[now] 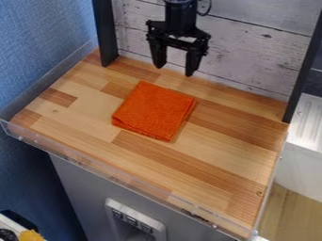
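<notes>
"Tool [175, 70] first: how does it stand?"

"Pointing down behind the orange cloth [154, 110], its two fingers spread wide with a clear gap, and nothing held between them. It looks raised above the desk [207, 155], though I can't tell how high."

"And the cloth?"

"Flat on the desk, folded into a rough square, its stacked layers showing along the near edge. It's apart from the tool."

"What might go wrong?"

"Slipping, I'd say. Fabric that flat offers little to pinch, so fingertips set too high could close on air, and set too low they could press into the wood. A shallow pinch might catch just the top layer and open the fold."

"Anything to bump?"

"Behind the cloth there's the board wall [252, 47], near the tool. Drifting backward could scrape it."

"Any containers?"

"Nearest to one is the desk itself: a low transparent rim [113, 178] runs in front of the cloth, which lies inside it. A careless forward drag could snag there. Well right of the cloth is a white ridged unit [308, 122]; I can't tell whether it holds anything. Far off, near-left of the cloth, a yellow thing [30, 235] is partly cut off."
</notes>
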Available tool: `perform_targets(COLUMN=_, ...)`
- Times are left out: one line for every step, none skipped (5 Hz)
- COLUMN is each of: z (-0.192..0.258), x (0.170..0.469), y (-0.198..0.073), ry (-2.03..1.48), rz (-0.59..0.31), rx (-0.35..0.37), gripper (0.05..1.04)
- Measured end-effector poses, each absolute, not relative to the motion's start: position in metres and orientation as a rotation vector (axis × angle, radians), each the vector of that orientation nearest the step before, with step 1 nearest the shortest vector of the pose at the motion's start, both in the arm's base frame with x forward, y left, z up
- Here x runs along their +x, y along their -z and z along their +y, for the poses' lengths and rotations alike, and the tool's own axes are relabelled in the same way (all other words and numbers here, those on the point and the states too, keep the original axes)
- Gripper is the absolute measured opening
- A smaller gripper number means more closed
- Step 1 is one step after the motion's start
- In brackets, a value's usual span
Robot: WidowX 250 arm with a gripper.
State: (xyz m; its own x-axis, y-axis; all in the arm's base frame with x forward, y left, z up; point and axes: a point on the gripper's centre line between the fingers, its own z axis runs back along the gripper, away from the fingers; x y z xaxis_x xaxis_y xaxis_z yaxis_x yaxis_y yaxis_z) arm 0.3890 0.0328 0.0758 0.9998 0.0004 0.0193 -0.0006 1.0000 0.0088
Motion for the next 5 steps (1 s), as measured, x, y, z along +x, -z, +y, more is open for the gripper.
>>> perform_targets(z=0.026, x=0.392, y=-0.085, ry=-0.01, rz=-0.018, rx=0.01, gripper=0.998)
perform_targets(z=0.025, x=0.393, y=-0.092, ry=-0.02, rz=-0.012, rx=0.011, gripper=0.998)
perform_targets(z=0.022, x=0.392, y=-0.093, ry=-0.012, rz=0.002, rx=0.007, gripper=0.998)
perform_targets(z=0.02, x=0.39, y=-0.093, ry=-0.011, rz=0.014, rx=0.005, gripper=0.996)
perform_targets(z=0.012, x=0.391, y=-0.093, ry=0.005, rz=0.012, rx=0.003, gripper=0.997)
